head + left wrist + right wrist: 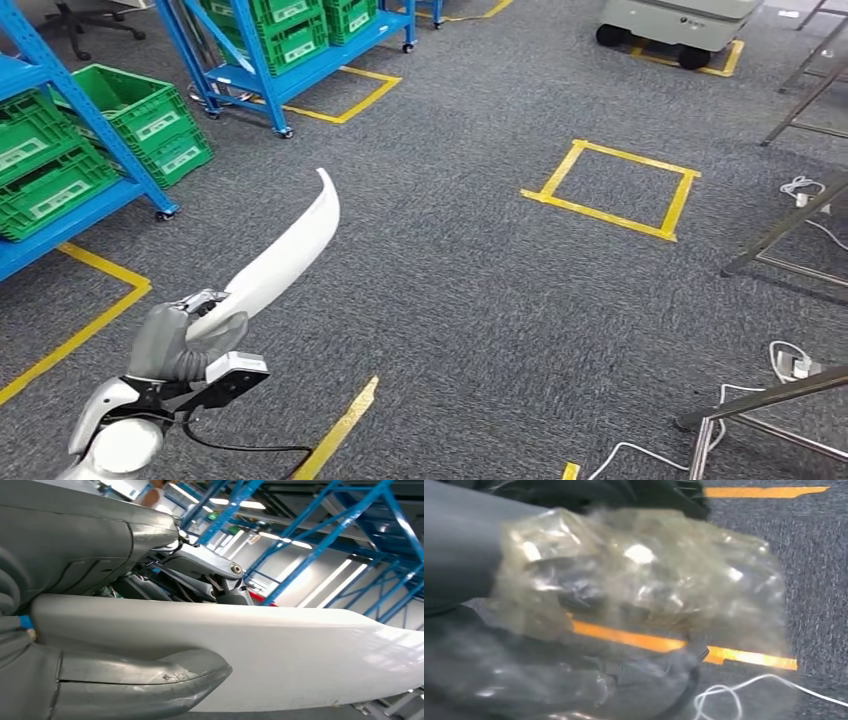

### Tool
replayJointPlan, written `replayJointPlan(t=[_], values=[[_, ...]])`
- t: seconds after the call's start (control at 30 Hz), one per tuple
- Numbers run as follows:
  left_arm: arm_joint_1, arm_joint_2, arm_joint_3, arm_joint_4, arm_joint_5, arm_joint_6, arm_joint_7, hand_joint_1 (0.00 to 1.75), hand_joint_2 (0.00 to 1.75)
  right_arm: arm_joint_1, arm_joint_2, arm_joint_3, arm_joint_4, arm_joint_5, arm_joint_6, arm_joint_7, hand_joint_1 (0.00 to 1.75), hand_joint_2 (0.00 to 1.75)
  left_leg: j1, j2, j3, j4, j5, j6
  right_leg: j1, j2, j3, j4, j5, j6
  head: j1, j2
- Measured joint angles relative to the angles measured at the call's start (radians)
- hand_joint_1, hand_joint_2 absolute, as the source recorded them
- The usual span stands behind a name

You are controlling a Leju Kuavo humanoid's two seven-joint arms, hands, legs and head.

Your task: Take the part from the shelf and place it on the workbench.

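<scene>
The left hand [185, 340] grips the lower end of the part [280, 255], a long, curved white panel that tapers to a point. In the left wrist view the thick grey thumb [140, 680] presses one face of the part [280, 655] and the darker fingers [200, 575] close on the other, so the panel is clamped between them. The part rises up and away from the hand, well above the grey carpet floor [480, 300].

The right hand [574, 630] appears blurred in its own wrist view, wrapped in a crinkled clear plastic cover [639, 575]; I cannot tell whether its fingers are spread or closed.

Left of the part stands a blue shelf [95, 110] with green crates [140, 115]. Beyond the part, to the right, a yellow tape square [612, 188] marks the floor. A white cable [640, 455] lies near metal frame legs [770, 400], far right of the part.
</scene>
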Motion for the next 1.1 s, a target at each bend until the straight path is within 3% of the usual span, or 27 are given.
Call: replayJointPlan(t=[0.03, 0.07, 0.1, 0.17, 0.23, 0.27, 0.33, 0.4, 0.47, 0.53, 0.57, 0.6, 0.63, 0.7, 0.73, 0.8, 0.87, 0.93, 1.0, 1.07, 1.1], values=[[0.000, 0.000, 0.000, 0.001, 0.000, 0.000, 0.000, 1.75, 1.75, -0.001, 0.000, -0.001, 0.000, 0.001, 0.000, 0.000, 0.00, 0.00, -0.002, 0.010, 0.000, 0.000, -0.001, 0.001, -0.001, -0.008, -0.031, 0.062, -0.025, 0.002, 0.000, 0.000], [0.000, 0.000, 0.000, 0.002, 0.000, 0.000, 0.000, 1.75, 1.75, -0.001, 0.000, -0.001, 0.000, 0.002, 0.001, 0.000, 0.00, 0.00, -0.003, 0.019, 0.000, 0.000, -0.001, 0.002, -0.002, -0.011, -0.048, 0.095, -0.031, 0.003, 0.000, 0.000], [0.000, 0.000, 0.000, 0.002, 0.000, 0.000, 0.000, 1.75, 1.75, 0.000, 0.000, -0.003, 0.000, 0.003, 0.001, 0.000, 0.00, 0.00, -0.004, 0.027, 0.000, 0.001, -0.002, 0.001, -0.002, -0.013, -0.046, 0.090, -0.018, 0.003, 0.000, 0.000], [-0.001, 0.000, 0.000, 0.002, 0.000, 0.000, 0.000, 1.75, 1.75, 0.000, 0.000, -0.006, 0.000, 0.006, 0.001, 0.000, 0.00, 0.00, -0.005, 0.042, 0.003, 0.001, -0.004, -0.001, -0.001, -0.027, 0.015, -0.028, 0.047, -0.003, 0.000, 0.000], [-0.001, 0.000, 0.000, 0.002, 0.000, 0.000, 0.000, 1.75, 1.75, -0.002, 0.000, -0.008, 0.000, 0.009, 0.002, 0.000, 0.00, 0.00, -0.008, 0.053, 0.006, 0.002, -0.007, -0.008, 0.004, -0.048, 0.081, -0.151, 0.091, -0.012, -0.001, 0.000], [-0.002, 0.000, 0.000, 0.002, 0.000, 0.000, 0.001, 1.75, 1.75, -0.003, 0.000, -0.009, 0.000, 0.011, 0.004, 0.000, 0.00, 0.00, -0.009, 0.058, 0.007, 0.002, -0.008, -0.014, 0.006, -0.052, 0.095, -0.179, 0.098, -0.017, -0.002, 0.000], [-0.002, 0.000, 0.000, 0.002, -0.001, 0.000, 0.002, 1.75, 1.75, -0.003, 0.001, -0.013, 0.000, 0.017, 0.008, -0.001, 0.00, 0.00, -0.009, 0.068, 0.010, -0.001, -0.007, -0.026, 0.010, -0.042, 0.094, -0.187, 0.100, -0.027, -0.003, 0.000], [-0.003, 0.001, -0.001, 0.002, -0.001, 0.000, 0.003, 1.75, 1.75, -0.002, 0.002, -0.019, -0.001, 0.025, 0.012, -0.001, 0.00, 0.00, -0.006, 0.060, 0.012, 0.008, -0.020, -0.038, 0.007, -0.029, 0.103, -0.198, 0.107, -0.039, -0.004, 0.000], [-0.004, 0.002, -0.002, 0.002, -0.001, 0.000, 0.005, 1.75, 1.75, -0.004, 0.004, -0.024, -0.001, 0.030, 0.013, -0.002, 0.00, 0.00, -0.003, 0.028, -0.018, 0.084, -0.072, -0.045, 0.003, -0.016, 0.114, -0.208, 0.114, -0.050, -0.007, 0.000], [-0.002, 0.003, -0.002, 0.003, -0.001, -0.002, 0.009, 1.75, 1.75, -0.006, 0.004, -0.029, -0.001, 0.035, 0.014, -0.002, 0.00, 0.00, -0.003, 0.006, -0.080, 0.217, -0.133, -0.047, 0.005, -0.001, 0.114, -0.208, 0.115, -0.055, -0.009, 0.000], [-0.001, 0.004, -0.002, 0.004, -0.001, -0.002, 0.010, 1.75, 1.75, -0.006, 0.005, -0.031, -0.001, 0.037, 0.015, -0.003, 0.00, 0.00, -0.003, 0.002, -0.103, 0.262, -0.143, -0.047, 0.006, 0.009, 0.114, -0.208, 0.115, -0.055, -0.009, 0.000], [-0.001, 0.004, -0.002, 0.005, -0.001, -0.003, 0.012, 1.75, 1.75, -0.006, 0.005, -0.032, -0.001, 0.038, 0.016, -0.003, 0.00, 0.00, -0.003, 0.000, -0.110, 0.272, -0.133, -0.047, 0.007, 0.018, 0.115, -0.207, 0.114, -0.056, -0.009, 0.000], [-0.001, 0.004, -0.002, 0.005, -0.001, -0.004, 0.012, 1.75, 1.75, -0.006, 0.005, -0.033, -0.001, 0.039, 0.016, -0.003, 0.00, 0.00, -0.003, -0.002, -0.097, 0.240, -0.102, -0.046, 0.007, 0.029, 0.117, -0.206, 0.114, -0.055, -0.009, 0.000], [-0.001, 0.004, -0.002, 0.006, -0.001, -0.005, 0.012, 1.75, 1.75, -0.007, 0.005, -0.034, -0.001, 0.039, 0.016, -0.003, 0.00, 0.00, -0.002, -0.024, -0.039, 0.110, -0.027, -0.041, 0.009, 0.049, 0.120, -0.201, 0.110, -0.051, -0.008, 0.000], [-0.002, 0.004, -0.002, 0.006, -0.001, -0.005, 0.012, 1.75, 1.75, -0.008, 0.006, -0.034, -0.001, 0.040, 0.016, -0.003, 0.00, 0.00, -0.001, -0.037, -0.013, 0.051, -0.006, -0.038, 0.009, 0.059, 0.118, -0.197, 0.108, -0.048, -0.008, 0.000], [-0.003, 0.004, -0.002, 0.007, -0.001, -0.006, 0.013, 1.75, 1.75, -0.008, 0.006, -0.034, -0.001, 0.040, 0.016, -0.003, 0.00, 0.00, -0.002, -0.050, 0.007, 0.004, -0.004, -0.032, 0.009, 0.072, 0.109, -0.192, 0.106, -0.037, -0.008, 0.000], [-0.004, 0.004, -0.002, 0.007, -0.001, -0.007, 0.013, 1.75, 1.75, -0.004, 0.006, -0.035, -0.001, 0.040, 0.016, -0.003, 0.00, 0.00, -0.002, -0.038, 0.007, -0.003, -0.003, -0.022, 0.005, 0.078, 0.098, -0.191, 0.106, -0.026, -0.008, 0.000], [-0.006, 0.003, -0.002, 0.007, -0.001, -0.007, 0.013, 1.75, 1.75, -0.004, 0.006, -0.036, -0.001, 0.040, 0.016, -0.003, 0.00, 0.00, 0.000, -0.022, 0.010, -0.009, 0.000, -0.010, 0.005, 0.046, 0.074, -0.153, 0.082, -0.017, -0.003, 0.000], [-0.006, 0.004, -0.001, 0.007, -0.001, -0.007, 0.013, 1.75, 1.75, -0.008, 0.006, -0.037, -0.001, 0.041, 0.016, -0.003, 0.00, 0.00, -0.001, -0.003, 0.011, -0.012, -0.001, -0.001, 0.004, 0.003, 0.015, -0.037, 0.025, -0.009, 0.001, 0.000], [-0.006, 0.004, 0.000, 0.008, -0.001, -0.008, 0.013, 1.75, 1.75, -0.009, 0.006, -0.038, -0.001, 0.041, 0.016, -0.003, 0.00, 0.00, -0.003, 0.016, 0.011, -0.012, -0.003, 0.000, 0.000, -0.010, -0.048, 0.082, -0.016, -0.003, 0.001, 0.000], [-0.006, 0.004, -0.001, 0.008, -0.001, -0.008, 0.013, 1.75, 1.75, -0.008, 0.006, -0.039, -0.001, 0.041, 0.017, -0.003, 0.00, 0.00, -0.003, 0.025, 0.012, -0.012, -0.004, 0.000, -0.001, -0.011, -0.058, 0.097, -0.011, -0.002, 0.002, 0.000]])
